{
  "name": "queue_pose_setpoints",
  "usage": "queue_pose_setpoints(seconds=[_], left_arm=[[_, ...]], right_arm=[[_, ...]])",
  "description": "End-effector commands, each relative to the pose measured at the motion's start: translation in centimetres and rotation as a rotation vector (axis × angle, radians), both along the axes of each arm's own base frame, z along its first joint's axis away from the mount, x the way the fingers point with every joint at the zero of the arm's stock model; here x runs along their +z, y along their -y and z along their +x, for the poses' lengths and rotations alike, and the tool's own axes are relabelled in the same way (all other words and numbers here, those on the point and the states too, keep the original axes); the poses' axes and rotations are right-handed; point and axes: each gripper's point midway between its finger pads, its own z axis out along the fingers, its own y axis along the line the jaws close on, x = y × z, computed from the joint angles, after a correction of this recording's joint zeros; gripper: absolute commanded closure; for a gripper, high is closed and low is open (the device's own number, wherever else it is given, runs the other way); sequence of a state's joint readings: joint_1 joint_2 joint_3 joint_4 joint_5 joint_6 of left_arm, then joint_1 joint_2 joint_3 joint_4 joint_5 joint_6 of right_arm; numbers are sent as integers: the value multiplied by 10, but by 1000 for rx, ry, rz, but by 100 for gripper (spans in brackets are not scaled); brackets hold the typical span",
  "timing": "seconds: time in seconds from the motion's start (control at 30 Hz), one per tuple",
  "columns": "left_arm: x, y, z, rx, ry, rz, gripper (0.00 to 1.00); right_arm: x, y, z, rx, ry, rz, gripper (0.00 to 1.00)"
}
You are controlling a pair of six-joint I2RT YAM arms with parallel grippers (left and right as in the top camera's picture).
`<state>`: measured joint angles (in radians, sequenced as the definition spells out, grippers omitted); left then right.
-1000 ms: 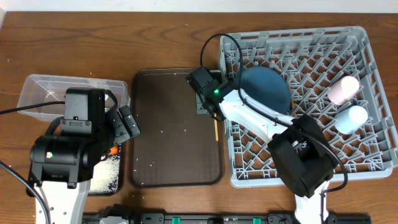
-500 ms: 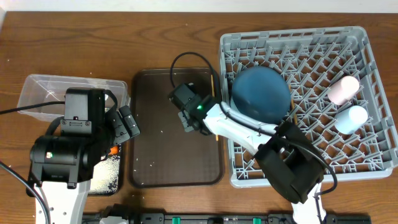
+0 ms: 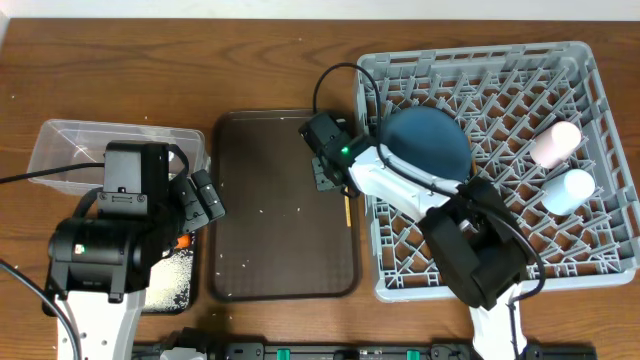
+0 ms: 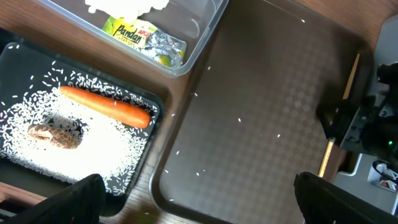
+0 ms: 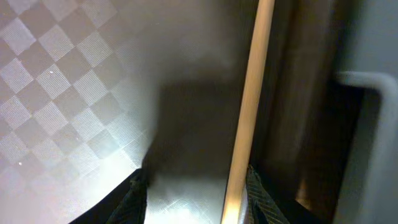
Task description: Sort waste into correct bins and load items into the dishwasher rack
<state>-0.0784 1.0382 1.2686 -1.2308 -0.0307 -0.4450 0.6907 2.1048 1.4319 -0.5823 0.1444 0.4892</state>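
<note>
The big grey dishwasher rack [image 3: 470, 52] sits beside the brown tray [image 3: 270, 230]. Our left gripper [image 4: 199, 205] hangs wide open. Our right gripper [image 5: 193, 186] is half open around the chopstick [image 5: 249, 93] at the tray's edge. We should centre it, squeeze gently, then lift.

A brown wooden worktop [image 3: 200, 70] is filling the view, grain running left to right; a pale strip [image 3: 200, 8] is showing along its far edge.
</note>
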Motion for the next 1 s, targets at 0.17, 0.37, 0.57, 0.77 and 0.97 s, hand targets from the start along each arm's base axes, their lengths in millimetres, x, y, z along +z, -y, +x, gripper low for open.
queue_pose_setpoints(seconds=[0.17, 0.37, 0.57, 0.77, 0.97], left_arm=[[2, -4, 0, 14, 3, 12, 2], [2, -4, 0, 14, 3, 12, 2], [2, -4, 0, 14, 3, 12, 2], [2, -4, 0, 14, 3, 12, 2], [2, -4, 0, 14, 3, 12, 2]], right_arm=[[-15, 7, -4, -21, -40, -19, 77], [-15, 3, -8, -22, -37, -17, 99], [32, -15, 3, 68, 54, -3, 99], [144, -13, 1, 136, 195, 102, 99], [216, 64, 0, 100, 307, 15, 99]])
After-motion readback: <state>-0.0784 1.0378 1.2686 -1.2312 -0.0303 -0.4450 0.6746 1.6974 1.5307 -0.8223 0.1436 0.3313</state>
